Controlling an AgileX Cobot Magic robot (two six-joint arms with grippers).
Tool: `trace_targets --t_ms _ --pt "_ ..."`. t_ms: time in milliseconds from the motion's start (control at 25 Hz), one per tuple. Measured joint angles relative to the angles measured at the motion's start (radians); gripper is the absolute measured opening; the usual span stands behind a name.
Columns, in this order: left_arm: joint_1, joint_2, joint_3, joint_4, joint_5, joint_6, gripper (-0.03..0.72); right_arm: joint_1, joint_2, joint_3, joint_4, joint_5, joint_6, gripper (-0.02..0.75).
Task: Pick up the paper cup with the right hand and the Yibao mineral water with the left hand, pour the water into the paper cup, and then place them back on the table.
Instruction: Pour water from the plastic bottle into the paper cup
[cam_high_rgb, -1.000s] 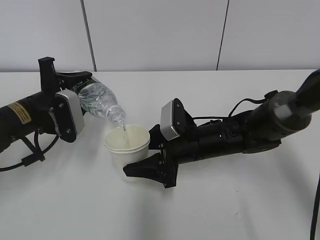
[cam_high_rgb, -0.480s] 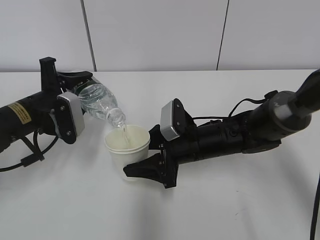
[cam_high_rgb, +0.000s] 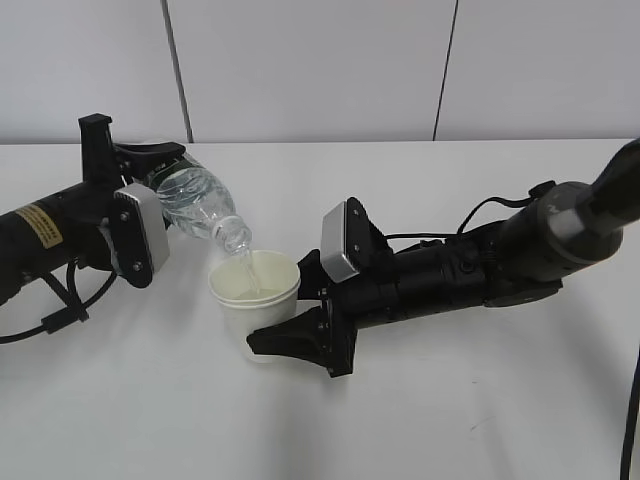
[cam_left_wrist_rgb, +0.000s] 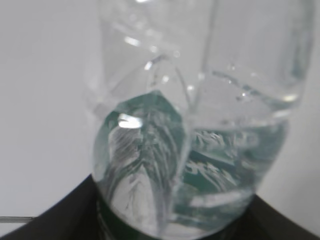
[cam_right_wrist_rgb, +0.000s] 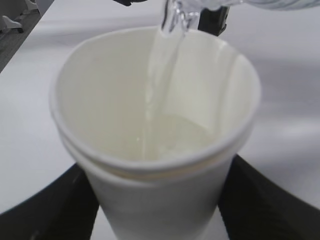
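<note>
There is one paper cup (cam_high_rgb: 255, 288) on the white table (cam_high_rgb: 450, 400). One water bottle (cam_high_rgb: 196, 207) is at its 10 o'clock. There are two robot arms: one at 9 o'clock (cam_high_rgb: 60, 235) and one at 3 o'clock (cam_high_rgb: 480, 265).

a bare robot lab or test bench: a plain white table (cam_high_rgb: 450, 420), blank white wall panels (cam_high_rgb: 300, 70) with dark seams behind, two black arms, loose black cable (cam_high_rgb: 632, 400).
</note>
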Motion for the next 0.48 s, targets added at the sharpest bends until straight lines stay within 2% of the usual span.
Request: trace_targets --t_ms 480 --pt "0.0 0.0 0.0 0.0 -0.002 0.002 0.385 0.0 0.0 0.0 0.0 0.002 0.0 0.531"
